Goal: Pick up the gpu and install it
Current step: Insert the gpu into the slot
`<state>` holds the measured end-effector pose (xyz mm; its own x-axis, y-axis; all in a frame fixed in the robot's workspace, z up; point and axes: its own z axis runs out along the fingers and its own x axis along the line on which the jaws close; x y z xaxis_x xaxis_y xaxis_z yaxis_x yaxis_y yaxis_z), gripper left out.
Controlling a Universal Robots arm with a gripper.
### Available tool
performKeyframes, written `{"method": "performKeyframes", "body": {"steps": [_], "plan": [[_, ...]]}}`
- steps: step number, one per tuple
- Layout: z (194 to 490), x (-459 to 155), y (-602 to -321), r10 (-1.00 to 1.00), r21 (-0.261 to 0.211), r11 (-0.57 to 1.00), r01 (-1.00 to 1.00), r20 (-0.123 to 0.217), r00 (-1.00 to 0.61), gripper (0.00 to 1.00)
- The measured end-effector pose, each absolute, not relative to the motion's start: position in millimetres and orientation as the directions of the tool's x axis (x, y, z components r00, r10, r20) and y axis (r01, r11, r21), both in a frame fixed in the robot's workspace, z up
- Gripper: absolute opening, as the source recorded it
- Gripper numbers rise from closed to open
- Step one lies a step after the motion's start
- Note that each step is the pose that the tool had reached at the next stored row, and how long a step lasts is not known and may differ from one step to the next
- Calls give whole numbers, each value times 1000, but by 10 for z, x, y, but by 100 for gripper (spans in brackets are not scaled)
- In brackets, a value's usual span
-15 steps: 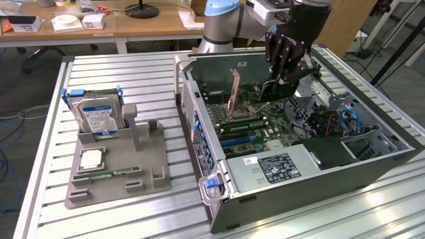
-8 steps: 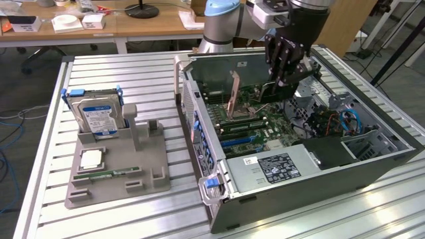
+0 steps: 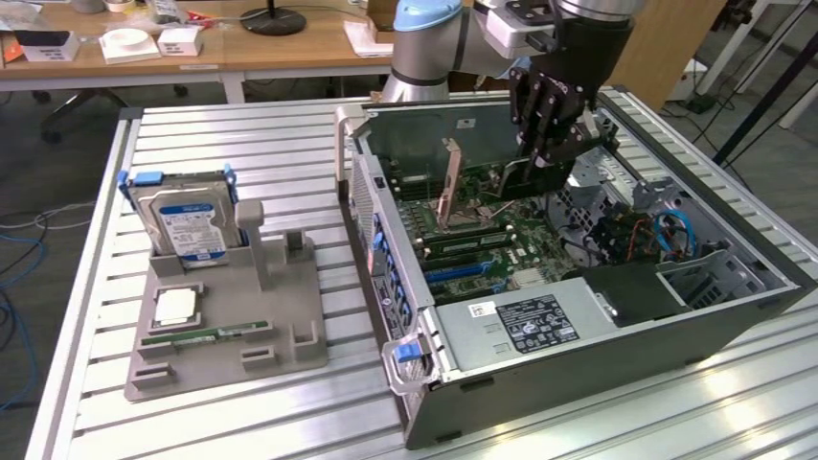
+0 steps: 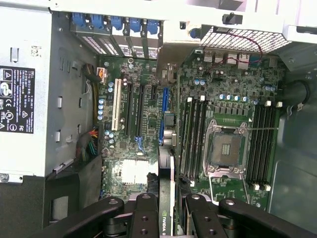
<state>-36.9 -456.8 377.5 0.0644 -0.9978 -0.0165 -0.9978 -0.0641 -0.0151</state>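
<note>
Your end effector (image 4: 167,208) is clamped on the gpu (image 4: 167,198), held edge-on between the fingers (image 4: 146,218); its lower end is cut off in the wrist view. It hangs above the motherboard (image 4: 148,124) inside the open computer case (image 3: 715,316). Farther off, the hard drive (image 3: 190,222) stands on the counter (image 3: 256,134).

Dark thin gpu (image 4: 167,198) on edge, clamped in the end effector (image 4: 168,218) above the open case's motherboard (image 4: 148,124).

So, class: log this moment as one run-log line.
gripper: shut on gpu | position: above motherboard in open computer case | gpu: not seated
</note>
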Motion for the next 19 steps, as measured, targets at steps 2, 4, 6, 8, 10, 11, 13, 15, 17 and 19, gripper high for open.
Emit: {"method": "performKeyframes", "body": {"steps": [2, 4, 6, 8, 10, 11, 13, 15, 17, 19], "plan": [[3775, -368, -4568, -998, -15, -64, -998, -16, 64, 26], [3775, -368, -4568, -998, -15, -64, -998, -17, 64, 26], [3775, -368, -4568, -998, -15, -64, -998, -17, 64, 26], [3775, -369, -4568, -998, -15, -64, -998, -16, 64, 26], [3775, -369, -4568, -998, -15, -64, -998, -16, 64, 26], [3775, -368, -4568, -998, -15, -64, -998, -17, 64, 26], [3775, -368, -4568, -998, -15, -64, -998, -16, 64, 26], [3775, -368, -4568, -998, -15, -64, -998, -17, 64, 26], [3775, -368, -4568, -998, -15, -64, -998, -17, 64, 26], [3775, -369, -4568, -998, -15, -64, -998, -17, 64, 26]]}}
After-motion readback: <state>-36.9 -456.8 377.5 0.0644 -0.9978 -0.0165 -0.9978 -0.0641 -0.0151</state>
